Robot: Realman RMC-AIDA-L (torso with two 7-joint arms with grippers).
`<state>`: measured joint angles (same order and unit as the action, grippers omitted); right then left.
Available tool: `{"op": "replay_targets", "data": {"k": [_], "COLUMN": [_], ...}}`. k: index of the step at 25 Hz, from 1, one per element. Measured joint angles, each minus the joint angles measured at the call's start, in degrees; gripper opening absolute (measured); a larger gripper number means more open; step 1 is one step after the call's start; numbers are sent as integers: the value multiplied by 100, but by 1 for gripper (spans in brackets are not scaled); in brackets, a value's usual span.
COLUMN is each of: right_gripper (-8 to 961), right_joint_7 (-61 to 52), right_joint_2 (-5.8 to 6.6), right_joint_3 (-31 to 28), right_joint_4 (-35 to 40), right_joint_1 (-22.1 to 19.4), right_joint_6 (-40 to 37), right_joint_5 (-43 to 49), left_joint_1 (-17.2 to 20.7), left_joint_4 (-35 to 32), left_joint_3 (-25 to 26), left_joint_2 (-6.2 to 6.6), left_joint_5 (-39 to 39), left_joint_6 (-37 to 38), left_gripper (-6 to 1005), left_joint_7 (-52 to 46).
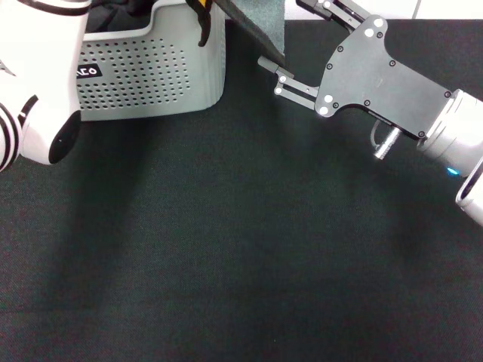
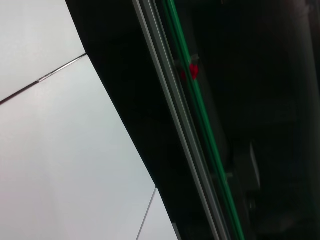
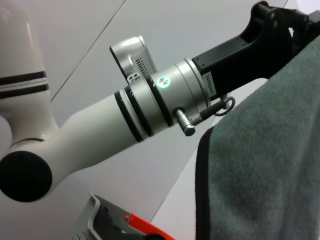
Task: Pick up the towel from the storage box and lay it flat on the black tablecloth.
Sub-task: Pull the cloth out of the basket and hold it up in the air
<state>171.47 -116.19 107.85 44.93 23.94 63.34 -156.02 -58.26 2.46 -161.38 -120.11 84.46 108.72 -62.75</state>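
Observation:
The towel (image 1: 260,23) hangs in the air at the top middle of the head view, grey face showing, with a sliver of yellow (image 1: 202,7) over the storage box (image 1: 151,75). In the right wrist view the towel (image 3: 265,165) shows its grey face and black hem and hangs from my left gripper (image 3: 280,22), which is shut on its top edge. My right gripper (image 1: 283,34) is open at the towel's right edge, and its lower fingertip (image 1: 266,63) touches the hanging corner. The black tablecloth (image 1: 241,249) lies below.
The storage box stands at the back left with its black label (image 1: 87,72) facing me and dark clothes (image 1: 124,11) inside. My left arm (image 1: 38,75) rises in front of the box's left side. The left wrist view shows wall, a large dark area, a grey rail, a green strip (image 2: 200,115) and a small red part.

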Motion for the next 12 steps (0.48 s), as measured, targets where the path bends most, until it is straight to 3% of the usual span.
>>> {"op": "replay_targets", "data": {"k": [12], "right_gripper": [646], "right_joint_7": [0], "right_joint_2": [0], "right_joint_3": [9], "right_joint_4": [34], "right_joint_1": [-176], "right_joint_6": [152], "right_joint_5": [-18], "left_joint_1": [51], "left_joint_4": [0], "left_joint_3": [28], "left_joint_2": [-4], "left_joint_5": [42], "left_joint_6": [50], "left_gripper": [7], "left_joint_7": [31]}}
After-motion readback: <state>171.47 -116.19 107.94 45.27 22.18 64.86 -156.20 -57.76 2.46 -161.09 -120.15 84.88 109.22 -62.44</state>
